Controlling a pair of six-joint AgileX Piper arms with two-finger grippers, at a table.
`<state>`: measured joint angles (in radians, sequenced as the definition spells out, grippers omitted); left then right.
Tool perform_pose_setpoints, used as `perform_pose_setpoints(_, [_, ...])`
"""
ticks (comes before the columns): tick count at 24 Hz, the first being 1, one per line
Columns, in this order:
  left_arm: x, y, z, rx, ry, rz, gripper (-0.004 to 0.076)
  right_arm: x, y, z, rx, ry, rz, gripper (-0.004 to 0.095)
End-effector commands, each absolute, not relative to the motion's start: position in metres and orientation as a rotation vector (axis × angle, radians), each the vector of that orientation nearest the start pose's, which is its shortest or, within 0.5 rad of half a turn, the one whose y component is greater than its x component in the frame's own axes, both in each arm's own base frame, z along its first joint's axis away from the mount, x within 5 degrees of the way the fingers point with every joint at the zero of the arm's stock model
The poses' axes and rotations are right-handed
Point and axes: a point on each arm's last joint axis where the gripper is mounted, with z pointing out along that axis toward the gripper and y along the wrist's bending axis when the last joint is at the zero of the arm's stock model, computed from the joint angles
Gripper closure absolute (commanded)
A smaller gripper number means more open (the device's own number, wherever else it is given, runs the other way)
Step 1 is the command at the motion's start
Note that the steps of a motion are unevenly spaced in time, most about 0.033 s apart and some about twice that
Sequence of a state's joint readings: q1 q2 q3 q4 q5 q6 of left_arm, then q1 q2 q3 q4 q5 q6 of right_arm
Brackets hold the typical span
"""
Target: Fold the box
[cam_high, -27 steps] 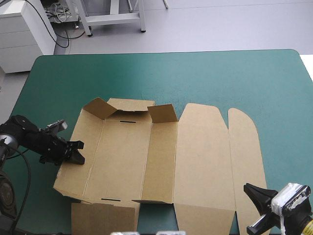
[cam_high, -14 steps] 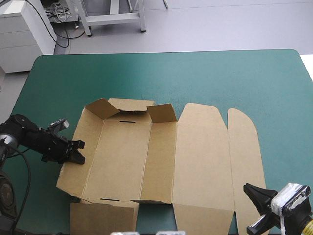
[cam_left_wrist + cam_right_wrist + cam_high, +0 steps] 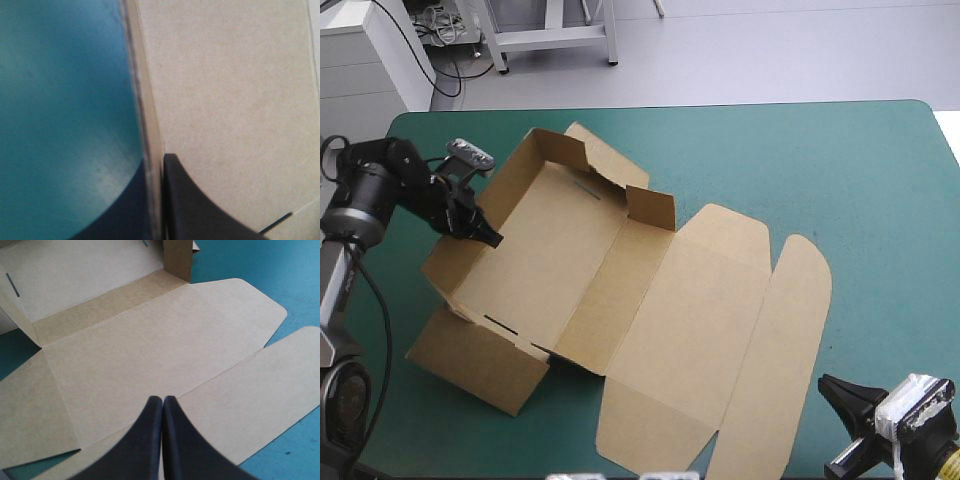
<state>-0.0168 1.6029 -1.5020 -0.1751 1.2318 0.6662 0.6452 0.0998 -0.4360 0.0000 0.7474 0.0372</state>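
- Left gripper (image 3: 488, 235) pinches the box (image 3: 650, 300) by its raised left wall, black fingers (image 3: 200, 210) all but closed on the board.
- Right gripper (image 3: 162, 407) is closed on nothing, at the table's near right corner, pointing over the flat lid.
- The box lies askew, left of centre, with bare teal-green cover (image 3: 820, 160) beyond it and to its right.
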Motion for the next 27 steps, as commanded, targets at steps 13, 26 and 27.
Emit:
perform_pose_setpoints(13, [0.321, -0.205, 0.393, 1.623, 1.858, 0.629, 0.0731, 0.024, 0.019, 0.297, -0.529, 1.759, 0.512, 0.0924])
perform_pose_setpoints(26, [0.308, -0.231, 0.399, 1.65, 1.713, 0.644, 0.0731, 0.024, 0.019, 0.297, -0.527, 1.76, 0.514, 0.0924])
perform_pose_setpoints(27, [0.306, -0.233, 0.399, 1.648, 1.712, 0.637, 0.0731, 0.024, 0.019, 0.297, -0.527, 1.76, 0.514, 0.0924])
